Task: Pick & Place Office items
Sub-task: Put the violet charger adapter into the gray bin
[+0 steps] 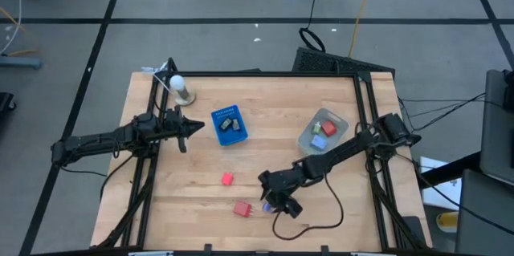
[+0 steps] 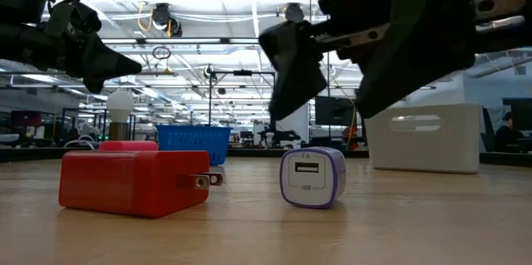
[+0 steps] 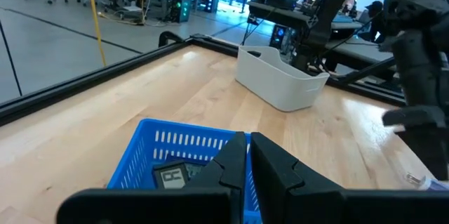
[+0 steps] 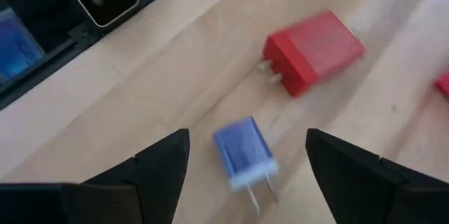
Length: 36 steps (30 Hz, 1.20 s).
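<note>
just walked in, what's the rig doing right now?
The right pincer hangs open just above a small blue-purple USB charger lying on the table's near edge, next to a red charger block; nothing is gripped. A second small red piece sits mid-table. The left pincer waits shut beside the blue basket, which holds a few dark items. The grey bin at the right already holds red and blue pieces.
</note>
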Tool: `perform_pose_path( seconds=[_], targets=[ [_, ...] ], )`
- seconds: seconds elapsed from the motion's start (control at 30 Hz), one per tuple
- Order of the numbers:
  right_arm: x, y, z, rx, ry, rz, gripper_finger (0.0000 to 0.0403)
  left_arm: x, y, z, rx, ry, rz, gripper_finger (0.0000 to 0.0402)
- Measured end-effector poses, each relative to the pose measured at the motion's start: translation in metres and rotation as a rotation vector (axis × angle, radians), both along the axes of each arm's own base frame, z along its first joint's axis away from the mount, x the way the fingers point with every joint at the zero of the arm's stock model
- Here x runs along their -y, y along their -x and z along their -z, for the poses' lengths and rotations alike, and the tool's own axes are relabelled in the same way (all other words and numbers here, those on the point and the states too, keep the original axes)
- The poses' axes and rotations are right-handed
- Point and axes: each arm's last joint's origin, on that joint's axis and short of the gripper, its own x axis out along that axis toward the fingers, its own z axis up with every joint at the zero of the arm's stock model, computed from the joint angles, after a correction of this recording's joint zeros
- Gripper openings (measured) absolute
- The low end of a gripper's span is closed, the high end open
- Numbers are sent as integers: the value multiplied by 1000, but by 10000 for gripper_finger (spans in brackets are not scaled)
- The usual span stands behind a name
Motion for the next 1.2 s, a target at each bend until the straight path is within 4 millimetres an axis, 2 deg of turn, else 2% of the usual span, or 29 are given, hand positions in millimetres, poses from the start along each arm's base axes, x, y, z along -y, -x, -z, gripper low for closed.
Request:
perform_pose_path(
  seconds=[0.2, 0.57, 0.73, 1.03, 1.2],
  targets=[
    [3, -4, -2, 7, -39, -55, 281, 0, 0, 0, -1, -4, 0, 21],
    [14, -17, 30, -41, -108, -81, 271, 0, 0, 0, -6, -23, 2, 21],
    [16, -18, 33, -45, -122, -105, 262, 0, 0, 0, -7, -26, 2, 21],
    [22, -18, 34, -58, -143, -131, 224, 0, 0, 0, -9, -33, 3, 21],
    [25, -19, 42, -84, -133, -120, 197, 0, 0, 0, -13, -50, 5, 21]
  ],
)
